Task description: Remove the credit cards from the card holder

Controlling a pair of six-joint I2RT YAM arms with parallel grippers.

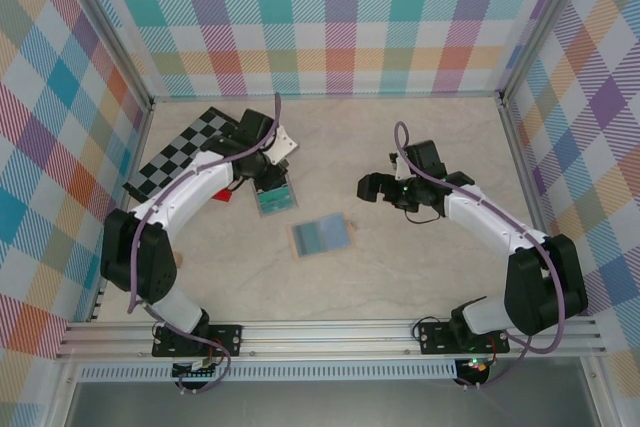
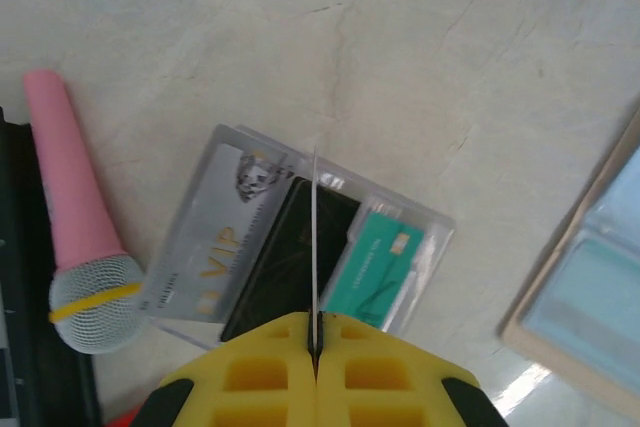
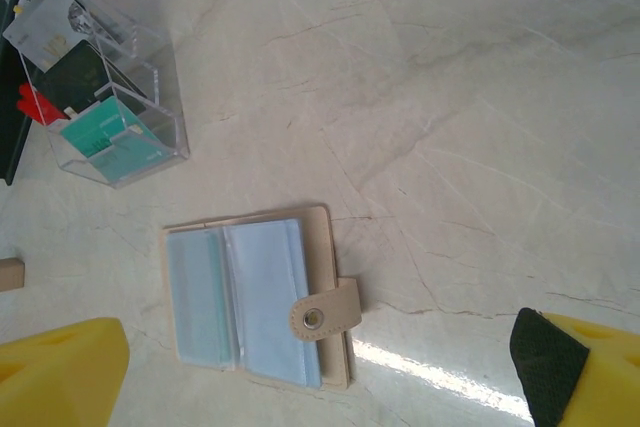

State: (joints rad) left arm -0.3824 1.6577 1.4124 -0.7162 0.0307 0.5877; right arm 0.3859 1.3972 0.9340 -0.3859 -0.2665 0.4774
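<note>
The left gripper (image 2: 316,327) has its jaws pressed flat on a thin card (image 2: 314,237), seen edge-on. The right gripper (image 1: 370,187) is spread wide and holds nothing. Nearest, the card holder (image 3: 265,297) lies open on the table (image 1: 420,277). Beyond it, to the left, stands the clear stand (image 3: 165,97), with the card over it. Pinched by one edge, the card could pivot, slip or catch a divider. Bare table lies near and right, while a pink microphone (image 2: 75,217) crowds the stand's left.

Bright, even light lay over the table (image 3: 480,97), shadows soft, one white glare streak beside the card holder (image 3: 260,302).
</note>
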